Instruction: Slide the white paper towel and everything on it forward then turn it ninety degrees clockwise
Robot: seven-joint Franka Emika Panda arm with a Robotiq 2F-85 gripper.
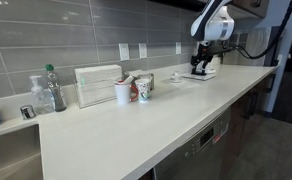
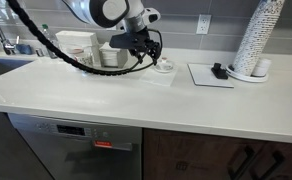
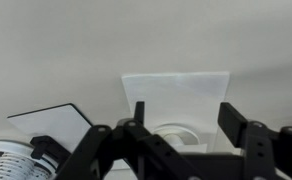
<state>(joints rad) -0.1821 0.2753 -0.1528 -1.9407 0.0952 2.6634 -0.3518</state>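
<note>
The white paper towel [image 3: 176, 95] lies flat on the pale counter, also seen in both exterior views [image 2: 158, 76] [image 1: 183, 79]. The small low white cup [image 3: 169, 132] with a saucer-like base stands on it [image 2: 164, 66] [image 1: 176, 75]. My gripper [image 3: 186, 120] is open. In the wrist view its two dark fingers stand on either side of the cup, over the near part of the towel. In both exterior views the gripper [image 2: 148, 58] [image 1: 200, 68] hangs close to the cup. The fingers do not touch the towel.
A flat white square with a dark edge [image 2: 211, 75] lies beside the towel, carrying a small black object [image 2: 219, 70]. A tall stack of cups [image 2: 258, 40] stands behind it. Red-and-white cups [image 1: 123, 92], a ribbed white box [image 1: 98, 85] and bottles [image 1: 51, 88] stand further along the counter.
</note>
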